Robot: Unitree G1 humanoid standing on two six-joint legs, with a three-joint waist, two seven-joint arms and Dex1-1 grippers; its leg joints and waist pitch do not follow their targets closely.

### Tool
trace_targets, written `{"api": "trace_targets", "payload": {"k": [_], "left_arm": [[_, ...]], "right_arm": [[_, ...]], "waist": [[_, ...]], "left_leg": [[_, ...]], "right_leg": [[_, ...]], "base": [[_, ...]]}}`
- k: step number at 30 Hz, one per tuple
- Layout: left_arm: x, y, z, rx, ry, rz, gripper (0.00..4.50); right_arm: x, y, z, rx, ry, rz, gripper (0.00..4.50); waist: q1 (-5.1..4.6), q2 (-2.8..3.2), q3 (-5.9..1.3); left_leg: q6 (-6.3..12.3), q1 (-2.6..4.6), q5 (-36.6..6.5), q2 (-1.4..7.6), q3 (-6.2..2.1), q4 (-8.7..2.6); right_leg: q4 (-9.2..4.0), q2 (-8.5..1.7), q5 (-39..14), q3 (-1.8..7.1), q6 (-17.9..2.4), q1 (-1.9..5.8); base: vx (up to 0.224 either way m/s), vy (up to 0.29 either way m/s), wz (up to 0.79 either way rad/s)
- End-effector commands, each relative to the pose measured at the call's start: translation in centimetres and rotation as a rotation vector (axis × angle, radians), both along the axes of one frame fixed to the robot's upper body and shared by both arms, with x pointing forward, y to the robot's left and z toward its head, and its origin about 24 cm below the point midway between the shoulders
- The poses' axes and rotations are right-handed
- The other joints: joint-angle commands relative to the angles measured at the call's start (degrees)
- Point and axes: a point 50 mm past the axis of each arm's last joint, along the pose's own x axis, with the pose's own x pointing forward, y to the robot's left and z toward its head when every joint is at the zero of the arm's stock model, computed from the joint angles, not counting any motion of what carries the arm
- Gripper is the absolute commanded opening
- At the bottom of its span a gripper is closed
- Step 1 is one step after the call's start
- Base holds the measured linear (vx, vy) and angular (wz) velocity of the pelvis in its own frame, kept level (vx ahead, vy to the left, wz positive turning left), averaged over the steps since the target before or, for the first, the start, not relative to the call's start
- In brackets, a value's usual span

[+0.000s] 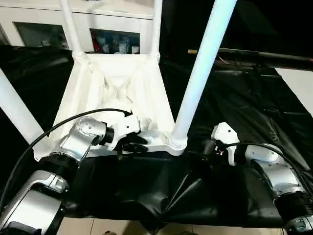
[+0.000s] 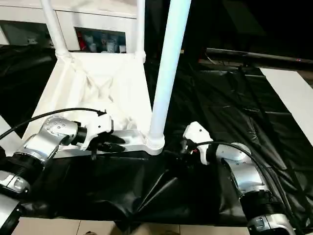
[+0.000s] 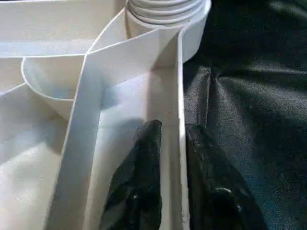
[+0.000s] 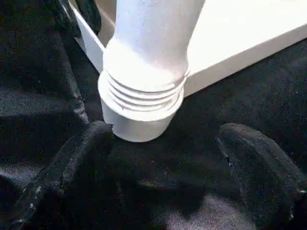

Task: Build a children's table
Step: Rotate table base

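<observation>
The children's table lies upside down on black cloth, its white ribbed underside (image 1: pixel 117 83) facing up. Legs stand in the corner sockets: the near right leg (image 1: pixel 203 68), the near left leg (image 1: pixel 17 115), and two far legs (image 1: pixel 71 29) (image 1: pixel 156 27). My left gripper (image 1: pixel 133 145) is at the top's near rim. In the left wrist view its black fingers (image 3: pixel 139 182) straddle the rim wall (image 3: pixel 181 86), one inside and one outside, shut on it. My right gripper (image 1: pixel 209 147) stands open just right of the near right socket (image 4: pixel 139 110), its fingers wide apart and holding nothing.
A white cabinet with glass doors (image 1: pixel 117 29) stands behind the table. Wrinkled black cloth (image 1: pixel 234 98) covers the work surface, with a dark bar (image 1: pixel 264 56) across the back right and a white panel (image 1: pixel 298 88) at the far right. The cloth's front edge hangs near my forearms.
</observation>
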Motion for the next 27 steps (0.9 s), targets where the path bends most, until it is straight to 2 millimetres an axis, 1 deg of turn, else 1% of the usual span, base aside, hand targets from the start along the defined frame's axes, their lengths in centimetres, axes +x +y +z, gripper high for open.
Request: {"api": "trace_targets", "payload": {"k": [1,4,6,7,8,9,10,11,12,14,15,16,17,18,19,20,22,24,26,27], "left_arm": [[-0.5,0.9,-1.5,0.075,0.061,0.016,0.46],[-0.6,0.9,-1.6,0.077,0.064,0.018,0.27],[-0.7,1.0,-1.7,0.082,0.069,0.015,0.06],[-0.7,1.0,-1.8,0.081,0.071,0.014,0.03],[-0.7,0.9,-1.8,0.078,0.071,0.014,0.02],[-0.7,0.9,-1.8,0.078,0.071,0.014,0.01],[-0.8,0.7,-1.7,0.054,0.063,-0.002,0.01],[-0.8,0.7,-1.7,0.051,0.062,-0.003,0.0],[-1.0,0.2,-1.7,0.019,0.063,-0.028,0.0],[-1.2,0.0,-1.7,0.002,0.066,-0.047,0.0],[-1.4,-0.3,-1.6,-0.012,0.071,-0.056,0.0],[-1.5,-0.5,-1.6,-0.018,0.071,-0.065,0.0],[-1.6,-0.6,-1.6,-0.021,0.071,-0.071,0.0],[-1.6,-0.7,-1.7,-0.025,0.073,-0.073,0.0],[-1.7,-0.8,-1.7,-0.029,0.076,-0.075,0.0],[-1.7,-0.8,-1.7,-0.029,0.076,-0.075,0.0],[-1.8,-0.9,-1.7,-0.028,0.076,-0.079,0.0],[-1.8,-0.9,-1.7,-0.026,0.076,-0.079,0.0],[-1.8,-0.8,-1.7,-0.024,0.076,-0.079,0.0],[-1.8,-0.8,-1.8,-0.022,0.076,-0.078,0.0]], "right_arm": [[0.1,-0.1,0.5,0.01,-0.012,0.001,3.99],[0.1,0.1,0.6,0.021,-0.015,0.004,3.99],[0.2,0.5,0.8,0.049,-0.008,0.012,3.99],[0.1,0.7,0.9,0.078,0.004,0.022,3.99],[0.1,0.9,1.0,0.106,0.018,0.028,4.15],[0.1,0.9,1.0,0.106,0.018,0.028,4.24],[-0.2,1.4,1.2,0.154,0.048,0.056,4.24],[-0.2,1.4,1.2,0.158,0.051,0.059,4.34],[-0.4,1.8,1.1,0.15,0.044,0.072,4.42],[-0.3,2.1,0.9,0.136,0.033,0.072,4.42],[-0.3,2.2,0.7,0.125,0.025,0.07,4.42],[-0.2,2.5,0.6,0.121,0.022,0.064,4.42],[0.0,2.6,0.5,0.122,0.021,0.058,4.42],[0.1,2.8,0.4,0.122,0.017,0.051,4.42],[0.4,3.1,0.4,0.118,0.002,0.027,4.42],[0.5,3.1,0.4,0.117,0.002,0.026,4.42],[0.8,3.4,0.3,0.112,-0.007,0.004,4.42],[1.0,3.6,0.3,0.11,-0.014,-0.007,4.42],[1.4,3.8,0.4,0.135,-0.017,-0.023,4.42],[1.5,3.9,0.5,0.147,-0.019,-0.029,4.42]], "waist": [[0.08,0.33,-3.48],[0.04,0.33,-3.53],[0.04,0.35,-3.49],[0.02,0.27,-3.47],[-0.06,0.06,-3.39],[0.05,0.15,-3.34],[0.08,0.17,-3.31],[0.1,0.19,-3.33],[0.14,0.12,-3.33],[0.02,0.19,-3.34],[0.04,0.16,-3.37],[0.1,0.07,-3.42],[0.07,0.22,-3.52],[0.03,0.06,-3.58],[0.06,0.22,-3.58],[0.05,0.15,-3.6],[-0.01,0.24,-3.57],[0.01,0.31,-3.51],[0.03,0.14,-3.48],[0.04,0.22,-3.5]], "left_leg": [[1.42,0.43,-14.33,0.47,0.23,-4.02],[1.53,0.41,-13.98,0.5,0.25,-4.01],[1.64,0.44,-14.1,0.51,0.26,-4.03],[1.8,0.45,-14.42,0.51,0.26,-4.05],[1.97,0.45,-14.74,0.46,0.32,-4.06],[1.93,0.45,-14.98,0.52,0.23,-4.11],[1.76,0.51,-15.49,0.53,0.21,-4.17],[1.77,0.5,-15.54,0.58,0.18,-4.18],[1.68,0.44,-15.31,0.61,0.15,-4.22],[1.24,0.32,-14.85,0.68,0.1,-4.31],[1.2,0.37,-14.81,0.61,0.15,-4.26],[1.22,0.46,-14.31,0.64,0.22,-4.2],[1.19,0.42,-13.58,0.65,0.24,-4.2],[1.28,0.37,-13.12,0.63,0.3,-4.14],[1.44,0.4,-12.53,0.6,0.32,-4.17],[1.42,0.38,-12.25,0.6,0.35,-4.15],[1.32,0.39,-11.9,0.51,0.37,-4.19],[1.21,0.44,-12.35,0.53,0.37,-4.24],[1.15,0.46,-12.84,0.56,0.39,-4.26],[1.12,0.49,-12.93,0.57,0.37,-4.27]], "right_leg": [[-4.77,-2.94,-10.9,1.51,-13.04,2.89],[-4.69,-2.9,-9.95,1.52,-13.24,2.84],[-4.74,-2.91,-10.19,1.52,-13.29,2.79],[-4.77,-2.91,-10.69,1.53,-13.22,2.78],[-4.86,-2.83,-11.19,1.52,-13.16,2.79],[-4.87,-2.93,-11.96,1.51,-12.97,2.75],[-5.06,-2.97,-13.75,1.53,-12.36,2.69],[-5.08,-3.03,-14.01,1.57,-12.24,2.7],[-5.06,-3.05,-14.14,1.57,-12.07,2.68],[-4.98,-3.11,-13.91,1.51,-12.01,2.59],[-5.01,-3.04,-13.91,1.52,-11.94,2.57],[-4.91,-3.08,-13.23,1.57,-12.1,2.5],[-4.77,-3.08,-11.76,1.57,-12.45,2.54],[-4.7,-3.07,-10.94,1.59,-12.64,2.6],[-4.62,-3.03,-9.85,1.57,-13.0,2.58],[-4.6,-3.04,-9.39,1.55,-13.1,2.6],[-4.5,-2.97,-8.57,1.52,-13.34,2.63],[-4.57,-3.03,-9.13,1.56,-13.1,2.66],[-4.66,-3.07,-9.91,1.59,-12.75,2.65],[-4.64,-3.09,-10.12,1.59,-12.73,2.64]], "base": [[0.0,0.0,0.0],[0.0,0.0,0.0],[0.0,0.0,0.0],[0.0,0.0,0.0],[0.0,0.0,0.0],[0.0,0.0,0.0],[0.0,0.0,0.0],[0.0,0.0,0.0],[0.0,0.0,0.0],[0.0,0.0,0.0],[0.0,0.0,0.0],[0.0,0.0,0.0],[0.0,0.0,0.0],[0.0,0.0,0.0],[0.0,0.0,0.0],[0.0,0.0,0.0],[0.0,0.0,0.0],[0.0,0.0,0.0],[0.0,0.0,0.0],[0.0,0.0,0.0]]}}
